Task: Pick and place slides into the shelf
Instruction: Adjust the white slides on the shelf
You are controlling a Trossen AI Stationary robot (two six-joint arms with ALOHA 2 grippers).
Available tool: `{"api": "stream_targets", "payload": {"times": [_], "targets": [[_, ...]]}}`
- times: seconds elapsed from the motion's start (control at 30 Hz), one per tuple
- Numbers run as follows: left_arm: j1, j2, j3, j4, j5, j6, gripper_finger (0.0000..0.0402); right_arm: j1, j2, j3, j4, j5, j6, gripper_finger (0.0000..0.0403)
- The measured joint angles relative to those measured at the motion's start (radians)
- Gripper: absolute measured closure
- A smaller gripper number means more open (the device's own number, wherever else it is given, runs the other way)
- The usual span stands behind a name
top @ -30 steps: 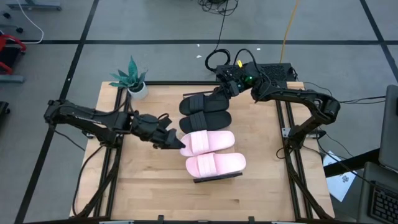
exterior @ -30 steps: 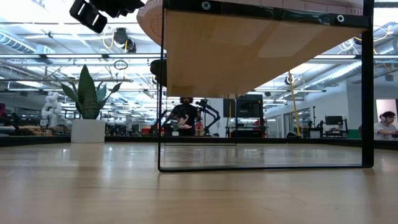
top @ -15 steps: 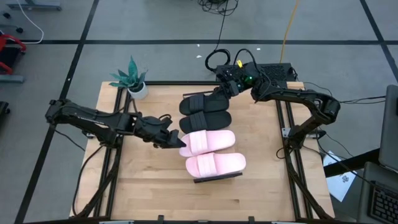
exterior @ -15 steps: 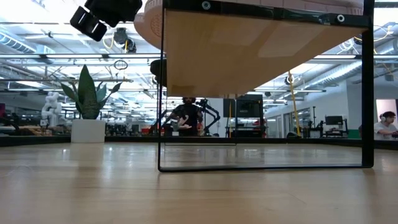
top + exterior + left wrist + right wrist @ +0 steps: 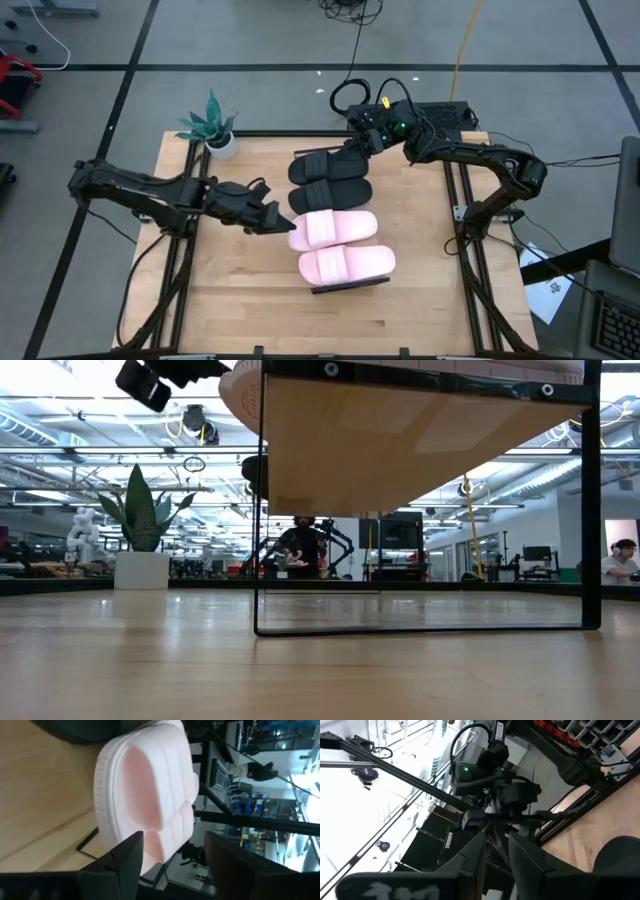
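Although all four slides already rest on the light wood solid-board shelf [image 5: 350, 286], your left gripper [image 5: 280, 222] sits released against the upper pale pink foam slide [image 5: 335, 227], fingers [image 5: 125, 865] apart. Drag it out carelessly and that toe could slip off the shelf's nine-o'clock edge. Bare table [image 5: 230, 290] lies at seven o'clock. Right gripper [image 5: 362, 143] hovers by the matte black slides [image 5: 330, 178]; its fingers are slightly open.
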Motion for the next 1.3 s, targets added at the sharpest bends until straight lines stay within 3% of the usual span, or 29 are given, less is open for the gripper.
{"api": "stream_targets", "payload": {"times": [0.27,1.3], "targets": [[-0.040,-0.034,0.000,-0.101,-0.041,-0.053,0.0195,0.000,0.000,0.000,0.000,-0.001,0.000,0.0330],[-0.015,0.043,0.001,-0.055,-0.064,-0.030,0.0195,0.000,0.000,0.000,0.000,0.002,-0.008,0.0330]]}}
